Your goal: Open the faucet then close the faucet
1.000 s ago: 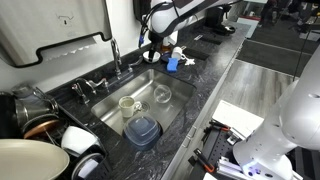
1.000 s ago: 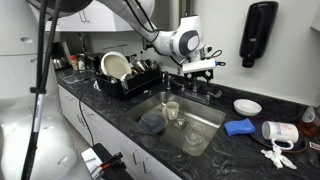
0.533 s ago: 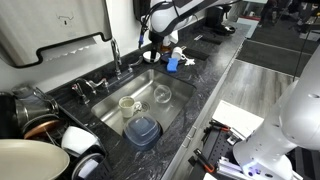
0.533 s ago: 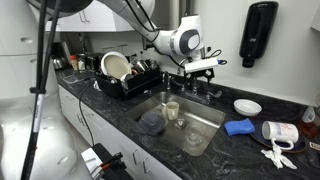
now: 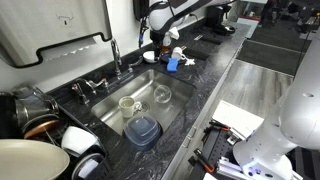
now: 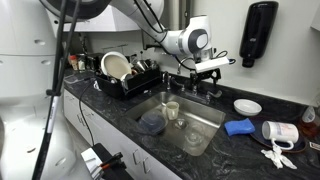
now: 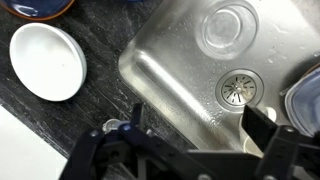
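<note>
The faucet (image 5: 114, 52) is a slim chrome gooseneck tap behind the steel sink (image 5: 172, 82); it also shows in an exterior view (image 6: 183, 73). My gripper (image 5: 157, 42) hangs open above the counter at the sink's end, to the side of the faucet and apart from it (image 6: 217, 64). In the wrist view the gripper (image 7: 197, 125) looks down on the sink basin (image 7: 175, 70) and its drain (image 7: 240, 88), with both fingers spread wide and nothing between them. I cannot make out the faucet's lever in the wrist view.
A white bowl (image 7: 45, 60) lies on the dark counter beside the sink. In the basin are a glass (image 5: 162, 95), a mug (image 5: 127, 103) and a blue container (image 5: 142, 130). A dish rack (image 6: 125, 72) stands beside the sink, and a blue item (image 6: 238, 127) lies on the counter.
The arm has shifted a little sideways along the back of the sink, further from the dish rack. The gripper stays open and empty.
</note>
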`<act>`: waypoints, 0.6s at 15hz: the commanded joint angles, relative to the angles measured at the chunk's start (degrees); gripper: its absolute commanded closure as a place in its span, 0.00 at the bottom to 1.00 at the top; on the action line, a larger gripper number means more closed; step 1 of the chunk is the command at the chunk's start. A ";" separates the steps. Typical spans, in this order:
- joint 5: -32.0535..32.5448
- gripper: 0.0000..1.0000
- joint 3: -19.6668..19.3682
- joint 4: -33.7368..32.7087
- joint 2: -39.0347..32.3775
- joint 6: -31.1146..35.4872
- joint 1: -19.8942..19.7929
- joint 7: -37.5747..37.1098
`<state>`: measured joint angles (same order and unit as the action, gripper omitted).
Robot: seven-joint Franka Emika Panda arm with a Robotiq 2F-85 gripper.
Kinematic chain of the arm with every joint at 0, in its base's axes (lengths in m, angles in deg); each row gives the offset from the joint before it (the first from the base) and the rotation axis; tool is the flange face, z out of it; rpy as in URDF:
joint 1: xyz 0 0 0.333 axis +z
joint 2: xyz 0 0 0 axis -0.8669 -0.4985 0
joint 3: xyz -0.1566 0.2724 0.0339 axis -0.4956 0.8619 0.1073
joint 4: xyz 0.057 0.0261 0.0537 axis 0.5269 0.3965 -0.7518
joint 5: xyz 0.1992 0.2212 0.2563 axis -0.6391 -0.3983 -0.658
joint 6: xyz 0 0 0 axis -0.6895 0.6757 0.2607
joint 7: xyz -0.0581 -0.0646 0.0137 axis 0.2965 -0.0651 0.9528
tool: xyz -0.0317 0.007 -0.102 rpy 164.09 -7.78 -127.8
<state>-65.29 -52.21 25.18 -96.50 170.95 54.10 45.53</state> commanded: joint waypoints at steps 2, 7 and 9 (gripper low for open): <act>5.76 0.00 -0.61 -8.63 -7.58 0.59 -1.73 7.77; 2.92 0.00 1.39 -14.94 -13.96 4.75 -3.96 15.98; 1.02 0.00 2.40 -17.45 -16.24 5.00 -4.86 18.56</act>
<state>-61.60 -52.11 12.73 -108.51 175.19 51.52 59.19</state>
